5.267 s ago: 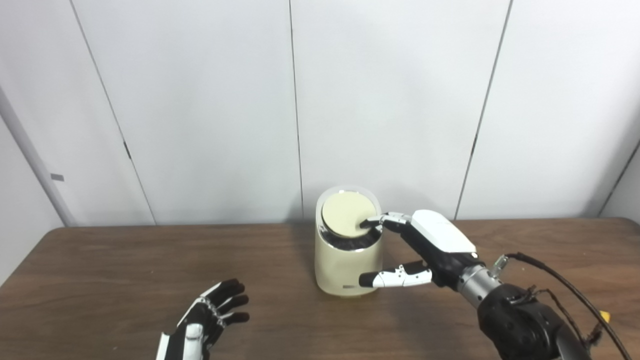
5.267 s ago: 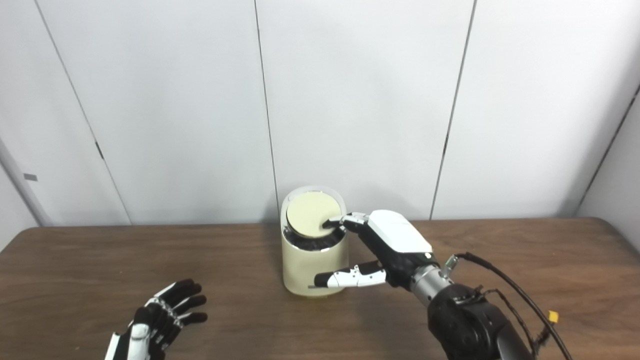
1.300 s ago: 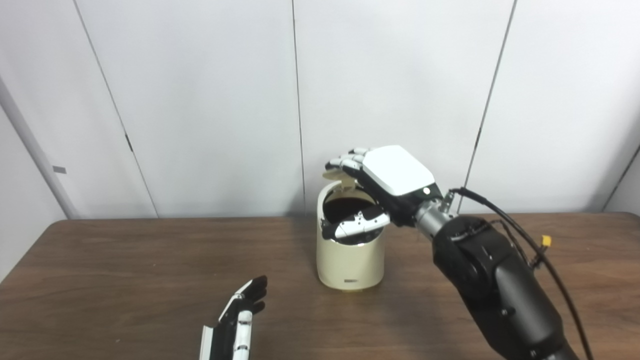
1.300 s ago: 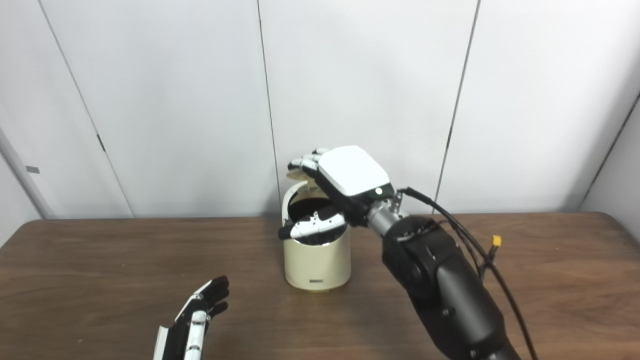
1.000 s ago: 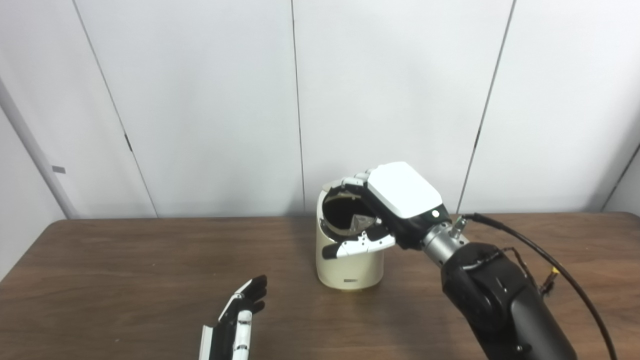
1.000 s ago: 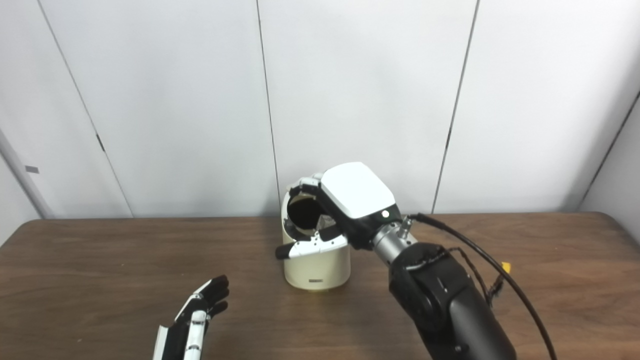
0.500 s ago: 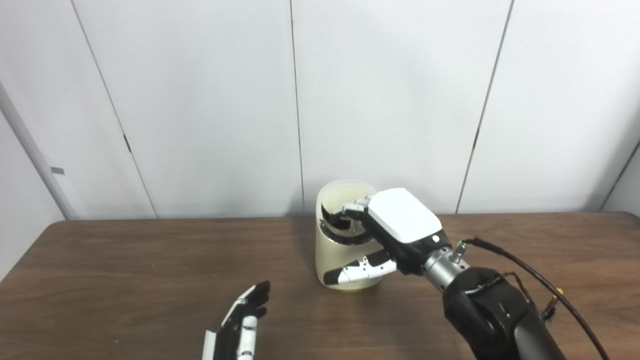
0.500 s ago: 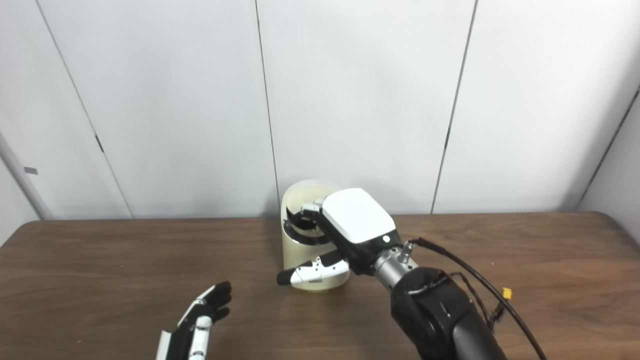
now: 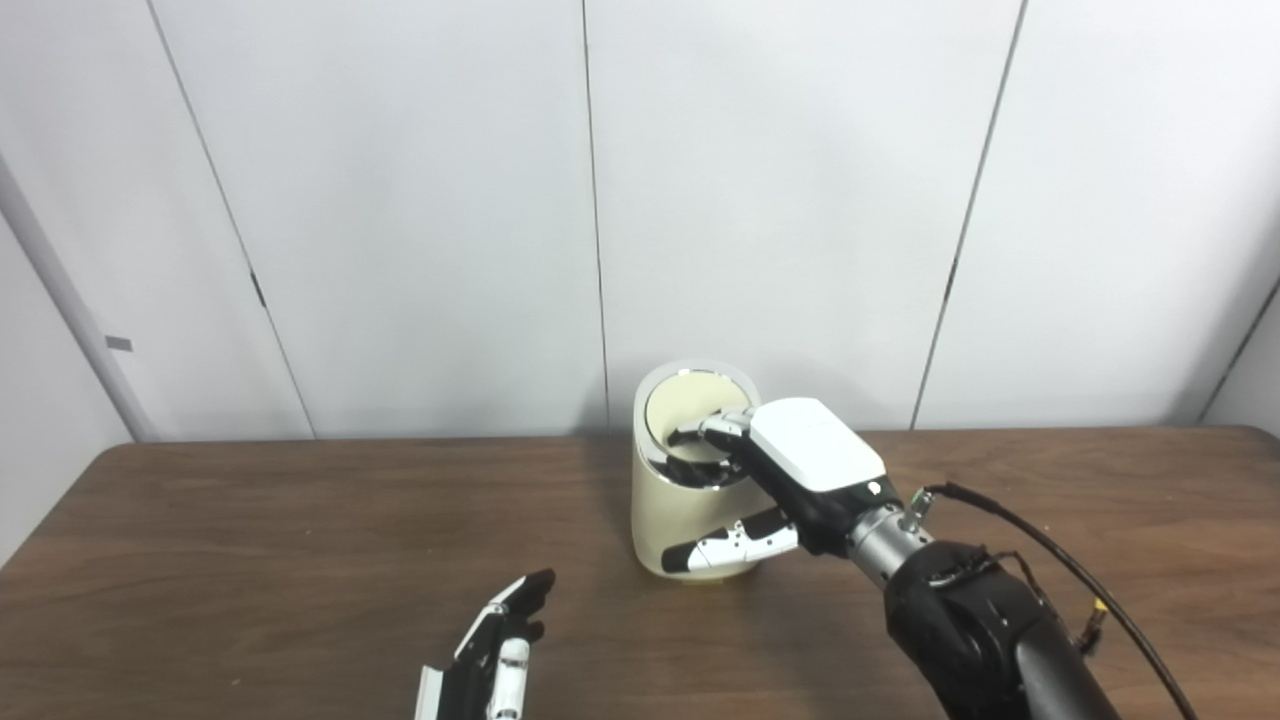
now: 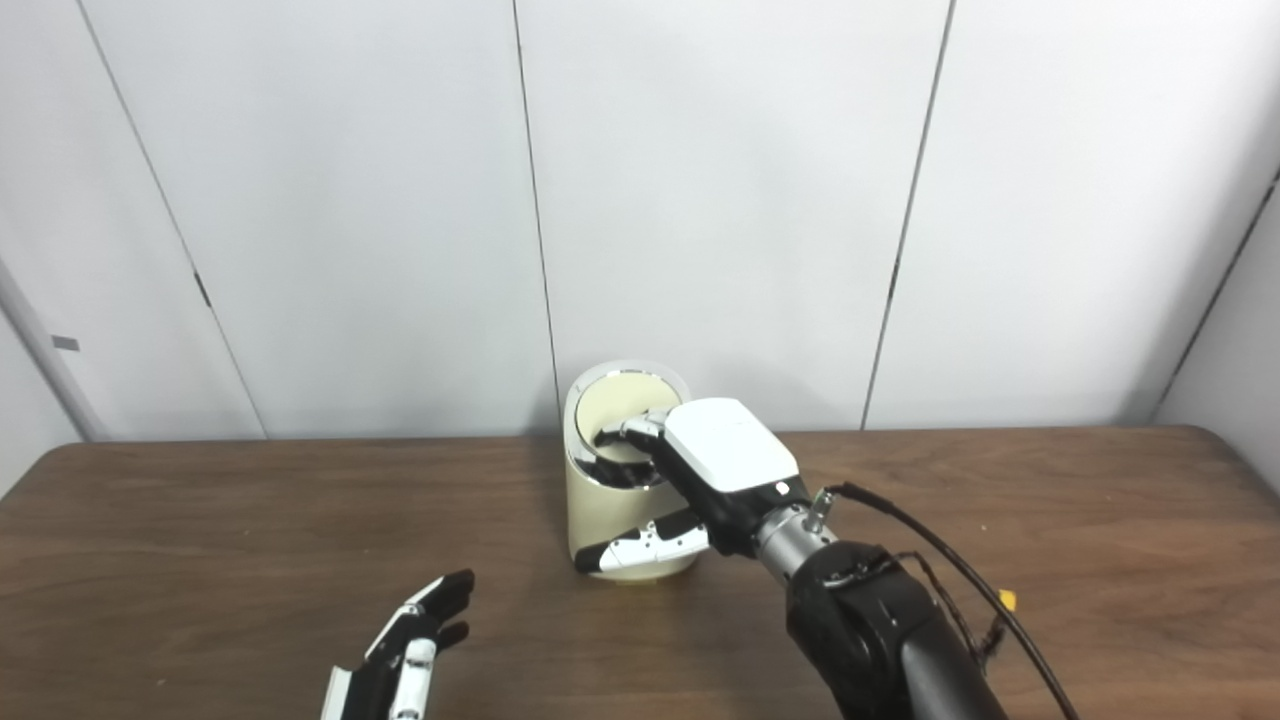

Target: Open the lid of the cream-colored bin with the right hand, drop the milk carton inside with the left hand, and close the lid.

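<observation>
The cream-colored bin (image 9: 662, 512) stands upright at the back middle of the table. Its round cream lid (image 9: 684, 405) lies down inside the chrome rim, with a dark gap showing along its front edge. My right hand (image 9: 810, 455) reaches over the bin from the right. Its fingertips (image 9: 712, 428) rest on the lid's front left, and its thumb (image 9: 730, 548) stretches across the front of the bin's body. It holds nothing. My left hand (image 9: 500, 655) is open and empty, low at the front of the table. No milk carton is in view.
The brown wooden table (image 9: 250, 560) runs the width of the view, with white wall panels close behind the bin. A black cable (image 9: 1040, 562) with a yellow connector loops off my right forearm.
The lid stood raised over the dark opening 1.3 s ago. My right hand has since come down with it, and the lid now lies low in the rim. My left hand drifted slightly right.
</observation>
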